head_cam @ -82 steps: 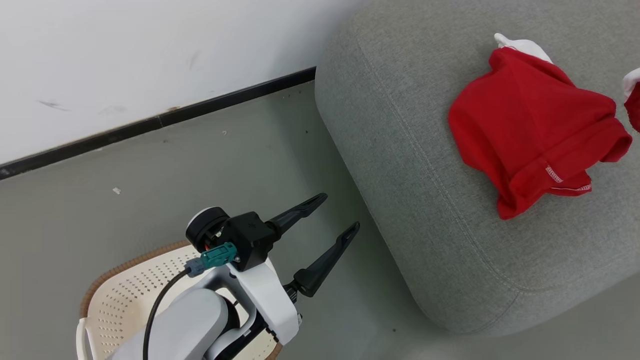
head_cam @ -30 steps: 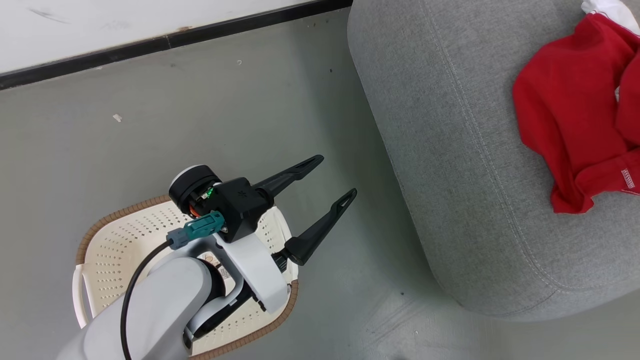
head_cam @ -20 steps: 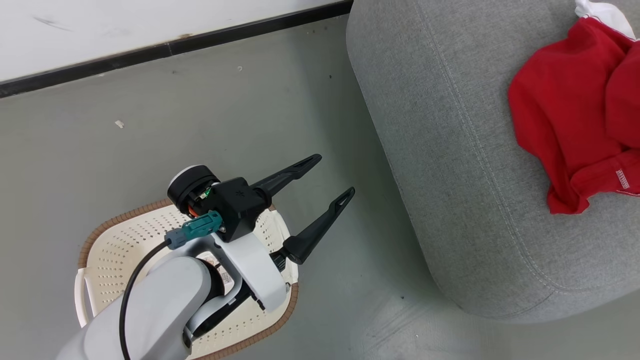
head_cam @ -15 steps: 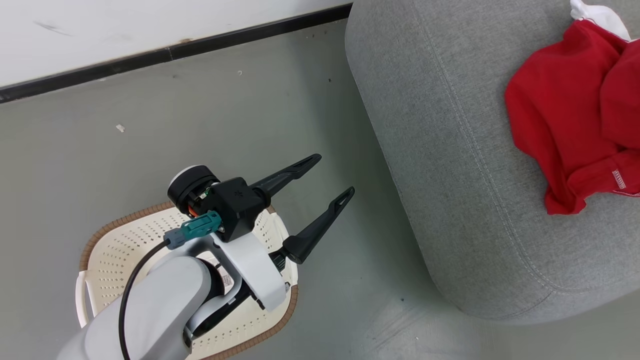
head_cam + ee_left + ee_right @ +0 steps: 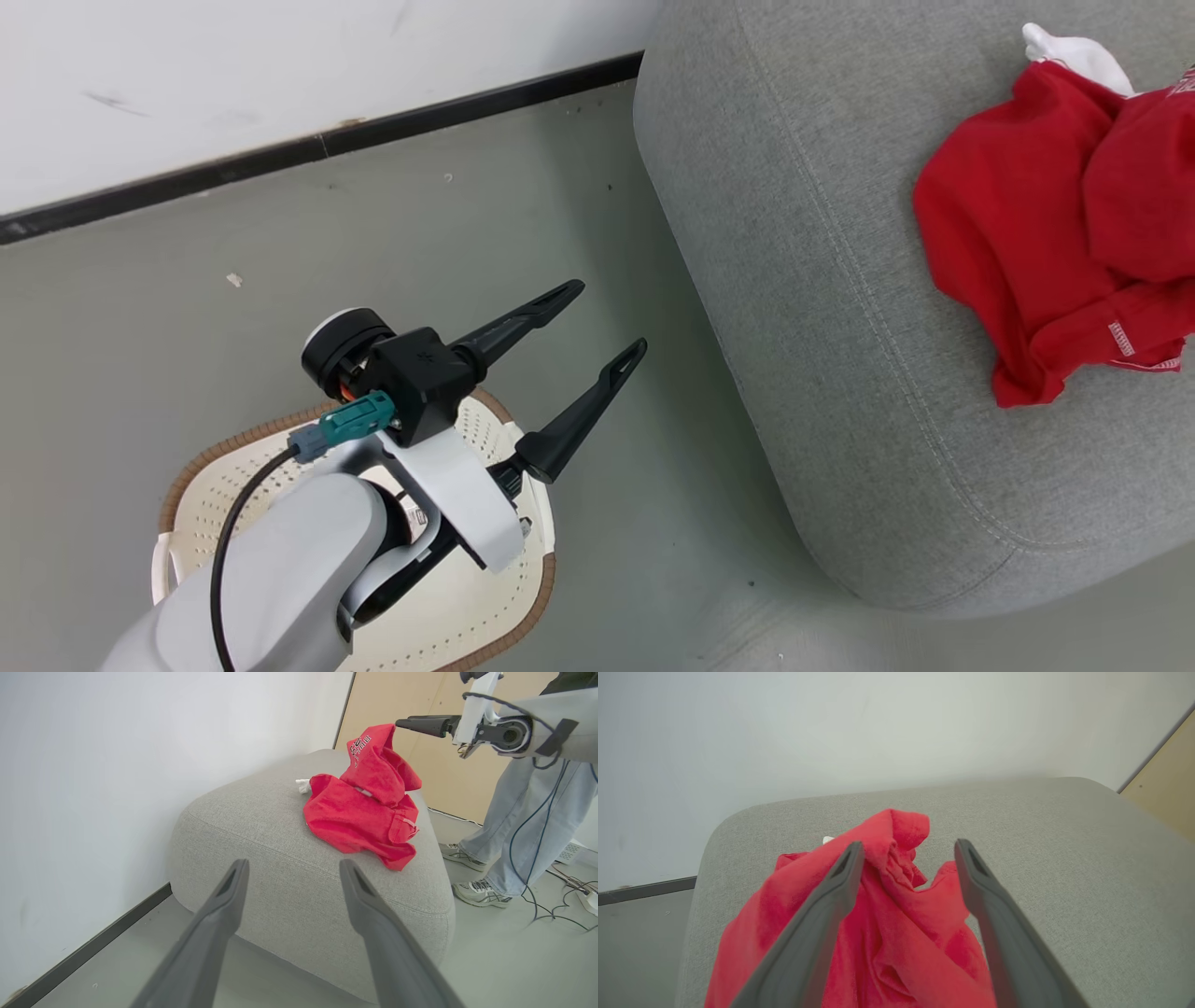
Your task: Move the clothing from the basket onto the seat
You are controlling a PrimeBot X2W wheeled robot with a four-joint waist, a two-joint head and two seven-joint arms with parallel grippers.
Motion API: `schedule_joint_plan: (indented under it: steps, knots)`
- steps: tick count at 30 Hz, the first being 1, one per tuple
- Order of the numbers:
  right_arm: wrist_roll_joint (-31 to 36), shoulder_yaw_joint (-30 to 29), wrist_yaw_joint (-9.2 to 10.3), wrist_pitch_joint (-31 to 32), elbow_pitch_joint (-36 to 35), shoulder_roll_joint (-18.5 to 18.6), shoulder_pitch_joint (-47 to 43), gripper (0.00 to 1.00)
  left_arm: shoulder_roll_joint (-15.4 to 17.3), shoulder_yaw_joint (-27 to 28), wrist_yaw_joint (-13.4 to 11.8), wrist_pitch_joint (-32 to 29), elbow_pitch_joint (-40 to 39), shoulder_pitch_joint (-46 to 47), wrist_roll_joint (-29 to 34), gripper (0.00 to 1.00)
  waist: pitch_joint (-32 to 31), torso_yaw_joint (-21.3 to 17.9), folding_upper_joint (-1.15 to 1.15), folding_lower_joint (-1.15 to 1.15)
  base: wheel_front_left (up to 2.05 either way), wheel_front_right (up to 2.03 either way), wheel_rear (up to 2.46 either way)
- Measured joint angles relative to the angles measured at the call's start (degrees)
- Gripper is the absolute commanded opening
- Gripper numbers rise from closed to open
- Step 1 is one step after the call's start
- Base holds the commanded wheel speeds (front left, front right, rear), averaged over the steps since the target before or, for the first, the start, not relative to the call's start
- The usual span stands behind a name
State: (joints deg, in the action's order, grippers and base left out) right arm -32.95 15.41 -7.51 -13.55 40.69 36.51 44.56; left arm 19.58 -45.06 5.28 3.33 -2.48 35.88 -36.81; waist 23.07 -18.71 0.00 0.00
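Bare floor (image 5: 373,243) is lying open between the seat's (image 5: 840,373) rounded edge and the lower-left basket (image 5: 233,448), the left gripper (image 5: 609,315) hovering there spread wide, the right gripper (image 5: 909,845) gaping over the clothing (image 5: 1018,233).

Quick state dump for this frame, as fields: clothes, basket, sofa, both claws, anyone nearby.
clothes: red heap on the sofa, top piece peaked upward
sofa: grey, next to the wall
basket: on the floor under the left arm; no clothes in the visible part
left claw: open, holding nothing, above the basket's edge
right claw: open over the heap; fabric peak beside one finger, contact unclear
person's legs: standing on the floor at the sofa's far side
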Motion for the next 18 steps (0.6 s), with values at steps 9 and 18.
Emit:
schedule_joint_plan:
  steps: [9, 18]
  knots:
    - [-2.4, 0.0, 0.00, -0.1, -3.2, 0.0, -1.1, 1.00, -0.2, 0.6, 0.0, 1.8, 1.5, -0.6, -0.7, 1.00, -3.0, -0.4, 0.00, 0.00, 0.00, 0.00, 0.00]
    - [-2.4, 2.4, 0.00, -0.4, -7.8, 1.2, -1.3, 1.00, -1.1, 1.5, -0.1, 3.4, 2.7, -2.6, -2.1, 1.00, -6.6, -0.5, 0.00, 0.00, 0.00, 0.00, 0.00]
